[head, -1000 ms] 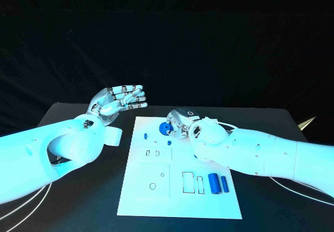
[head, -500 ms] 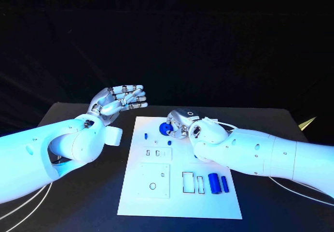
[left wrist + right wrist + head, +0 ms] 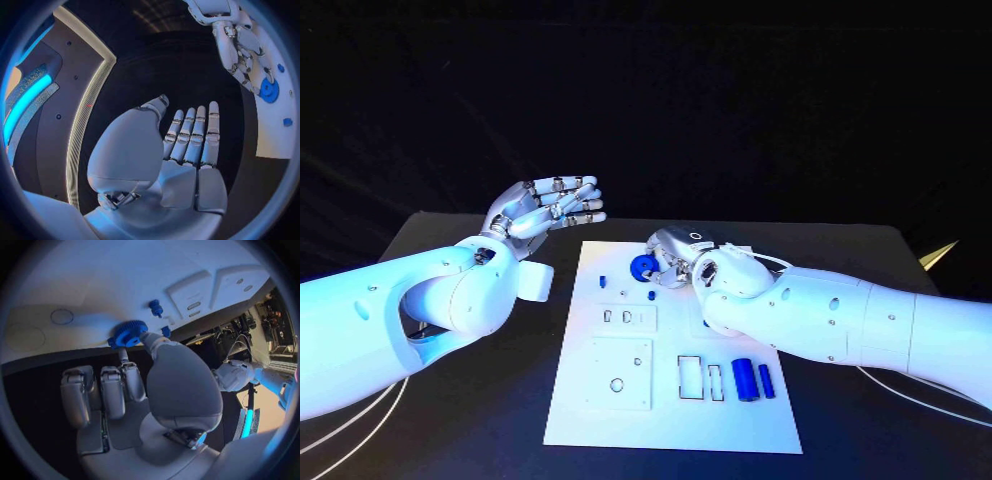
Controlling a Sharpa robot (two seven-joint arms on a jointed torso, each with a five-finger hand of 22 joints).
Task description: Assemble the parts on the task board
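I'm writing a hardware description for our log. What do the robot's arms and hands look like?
Both arms are smooth, rounded white shells with small dark screw holes. The left hand and right hand are silver metal with segmented fingers showing dark bands at the joints; the right hand's back carries a small white ring marking. In the wrist views the palms are pale and smooth. Thin white cables trail beneath both arms.

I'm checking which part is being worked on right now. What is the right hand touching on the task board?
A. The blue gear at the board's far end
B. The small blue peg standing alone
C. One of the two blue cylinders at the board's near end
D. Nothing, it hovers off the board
A: the right hand has its fingertips on the blue gear at the far end of the task board, as the right wrist view shows too.
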